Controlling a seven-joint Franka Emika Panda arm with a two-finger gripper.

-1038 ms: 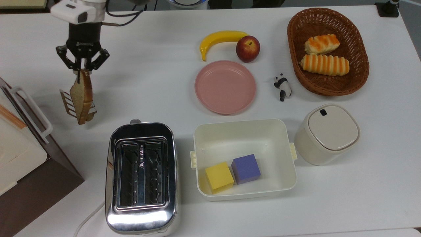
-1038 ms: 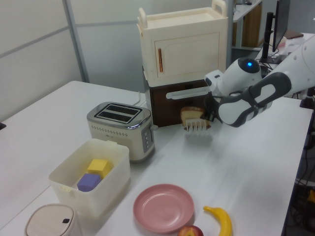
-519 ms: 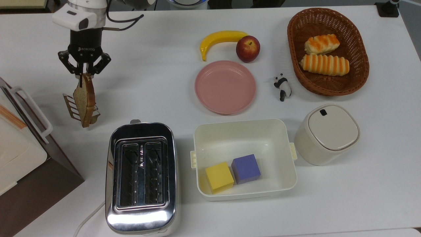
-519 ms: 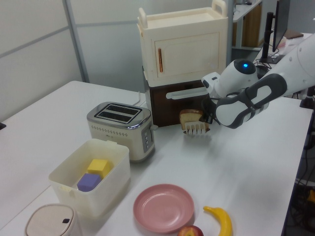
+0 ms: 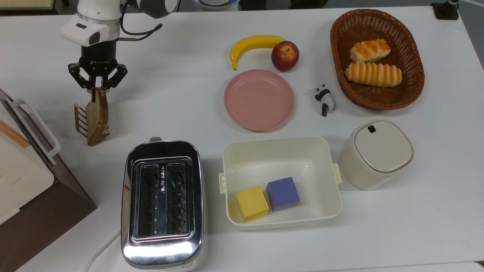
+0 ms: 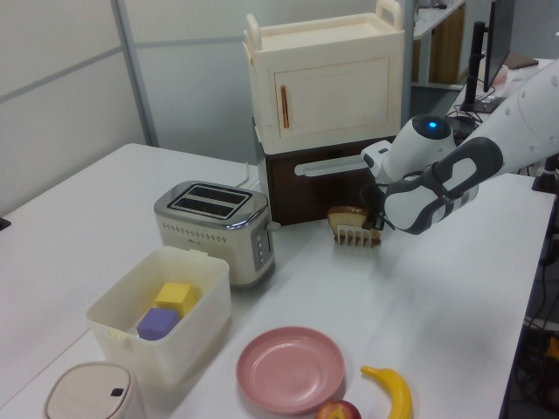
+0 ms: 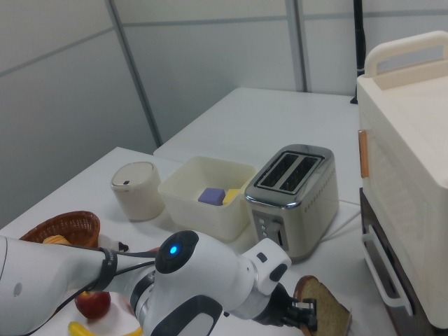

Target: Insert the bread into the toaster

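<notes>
Chrome two-slot toaster [image 5: 163, 204] stood near table's front-left edge in top view, slots up, both unfilled. Wholemeal bread slice [image 5: 96, 115] held on edge in wire toast rack [image 5: 81, 120] toward back-left corner, crust presented for pinch. Gripper [image 5: 96, 86] fingers slightly open around slice's upper crust.

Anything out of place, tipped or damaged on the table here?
Only one small thing: the panda figurine lies on its side between the pink plate and the basket. The gripper is slightly open around the bread at the toast rack; the toaster stands upright, slots empty.
</notes>
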